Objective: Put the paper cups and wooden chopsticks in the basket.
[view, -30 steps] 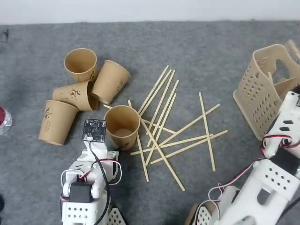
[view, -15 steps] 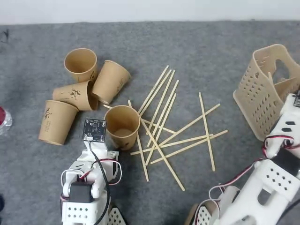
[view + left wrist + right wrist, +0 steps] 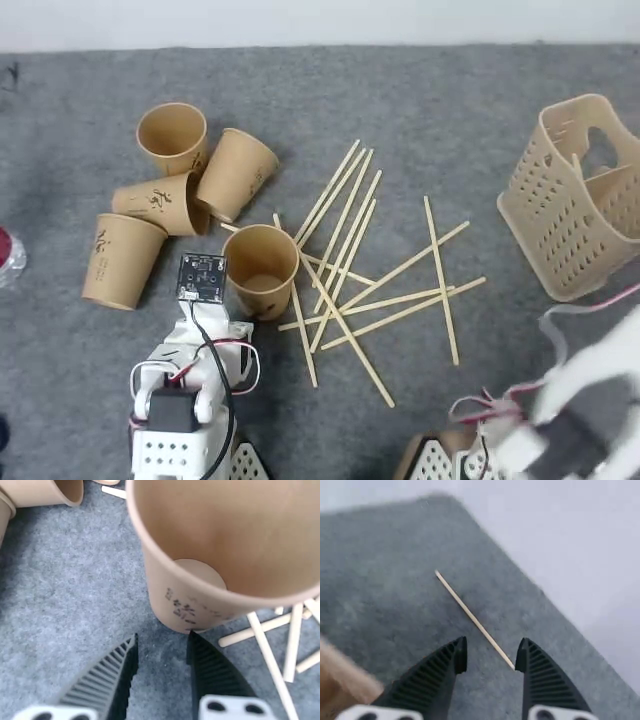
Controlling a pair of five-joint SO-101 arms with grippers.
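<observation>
Several tan paper cups (image 3: 160, 202) stand or lie at the left of the grey carpet. One upright cup (image 3: 260, 268) stands just beyond my left gripper (image 3: 162, 642), which is open and holds nothing; the cup (image 3: 200, 580) is close to its fingertips. Wooden chopsticks (image 3: 350, 260) lie scattered in the middle. The beige perforated basket (image 3: 575, 200) stands at the right. My right arm (image 3: 590, 420) is a blur at the near right edge. Its gripper (image 3: 492, 645) hangs open over the carpet above a single chopstick (image 3: 470, 615).
A bottle with a red cap (image 3: 5, 255) shows at the left edge. The carpet ends at a pale floor (image 3: 570, 540) near the single chopstick. A blurred tan shape (image 3: 340, 680) sits beside the right gripper.
The right arm has swung away from beside the basket toward the near edge and is blurred by motion. The left arm and the cups have stayed put.
</observation>
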